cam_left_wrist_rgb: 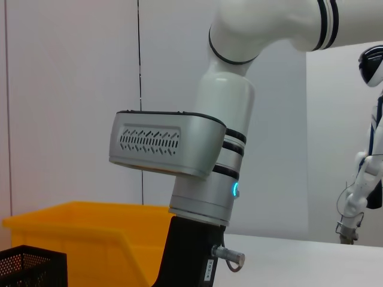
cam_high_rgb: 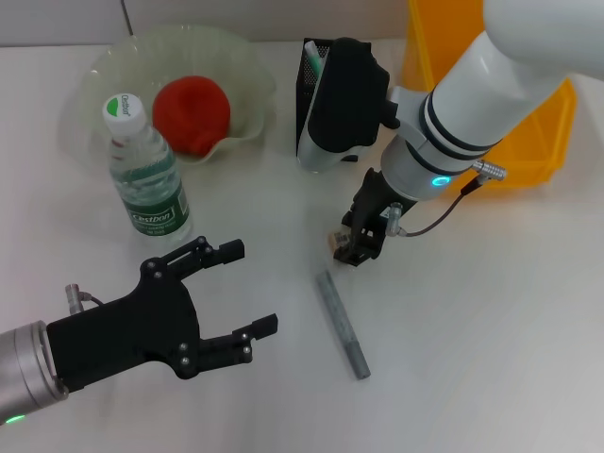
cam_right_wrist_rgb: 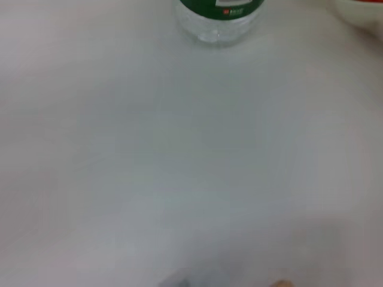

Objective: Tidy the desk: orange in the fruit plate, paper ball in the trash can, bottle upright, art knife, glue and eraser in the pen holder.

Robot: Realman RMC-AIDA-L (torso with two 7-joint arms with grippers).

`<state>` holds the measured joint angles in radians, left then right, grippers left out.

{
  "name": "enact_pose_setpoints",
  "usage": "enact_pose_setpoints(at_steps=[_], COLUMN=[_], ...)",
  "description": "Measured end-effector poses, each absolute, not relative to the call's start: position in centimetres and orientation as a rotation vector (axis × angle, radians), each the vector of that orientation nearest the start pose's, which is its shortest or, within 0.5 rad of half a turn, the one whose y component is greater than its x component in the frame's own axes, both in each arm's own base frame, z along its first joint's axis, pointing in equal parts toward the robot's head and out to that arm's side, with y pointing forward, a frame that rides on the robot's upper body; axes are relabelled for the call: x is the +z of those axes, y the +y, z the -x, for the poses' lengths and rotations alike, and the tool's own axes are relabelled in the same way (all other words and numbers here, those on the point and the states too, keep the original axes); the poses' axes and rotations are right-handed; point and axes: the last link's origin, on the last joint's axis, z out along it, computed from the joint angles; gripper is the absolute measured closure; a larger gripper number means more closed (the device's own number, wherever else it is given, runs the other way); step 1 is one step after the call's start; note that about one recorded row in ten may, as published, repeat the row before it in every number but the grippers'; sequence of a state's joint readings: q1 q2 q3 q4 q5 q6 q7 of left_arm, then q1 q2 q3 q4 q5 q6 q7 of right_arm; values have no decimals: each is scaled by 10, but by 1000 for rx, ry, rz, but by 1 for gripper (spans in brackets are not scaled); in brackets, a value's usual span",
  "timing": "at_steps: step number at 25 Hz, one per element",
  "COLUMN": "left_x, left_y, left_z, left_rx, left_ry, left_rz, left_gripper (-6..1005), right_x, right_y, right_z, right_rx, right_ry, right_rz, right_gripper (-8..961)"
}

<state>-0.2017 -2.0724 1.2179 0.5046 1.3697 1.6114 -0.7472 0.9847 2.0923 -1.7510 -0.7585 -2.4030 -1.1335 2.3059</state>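
The orange (cam_high_rgb: 192, 113) lies in the fruit plate (cam_high_rgb: 241, 71) at the back left. In front of the plate the bottle (cam_high_rgb: 143, 175) stands upright; its base (cam_right_wrist_rgb: 218, 21) shows in the right wrist view. The art knife (cam_high_rgb: 314, 62) sticks out of the pen holder (cam_high_rgb: 310, 90). My right gripper (cam_high_rgb: 361, 241) reaches down to the desk (cam_high_rgb: 472, 321), with the tan eraser (cam_high_rgb: 334, 240) right at its tip. The grey glue (cam_high_rgb: 342, 324) lies flat just in front of it. My left gripper (cam_high_rgb: 253, 287) hovers open and empty at the front left. The paper ball is out of view.
The yellow trash can (cam_high_rgb: 538, 132) stands at the back right, behind my right arm; the left wrist view shows the trash can (cam_left_wrist_rgb: 78, 239) and the pen holder (cam_left_wrist_rgb: 30, 266) next to that arm.
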Motion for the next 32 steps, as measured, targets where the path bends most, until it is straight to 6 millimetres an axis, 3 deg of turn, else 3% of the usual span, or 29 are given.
enact_pose_setpoints(at_steps=[12, 17, 20, 25, 32], left_x=[-40, -40, -40, -40, -41], left_y=[228, 228, 228, 227, 227], left_z=[285, 285, 285, 286, 286], left_rx=[-992, -992, -992, -991, -988], left_ry=[-187, -186, -185, -188, -190], left_rz=[2602, 2602, 2603, 2603, 2604], left_gripper=[140, 140, 140, 140, 140], right_x=[-111, -110, -106, -81, -24], right_y=[384, 384, 383, 392, 424], right_z=[-136, -133, -127, -108, -81], right_rx=[-675, -645, -594, -376, -46], right_ry=[286, 311, 329, 360, 402], right_rz=[2854, 2849, 2843, 2801, 2621], right_gripper=[578, 698, 698, 699, 699])
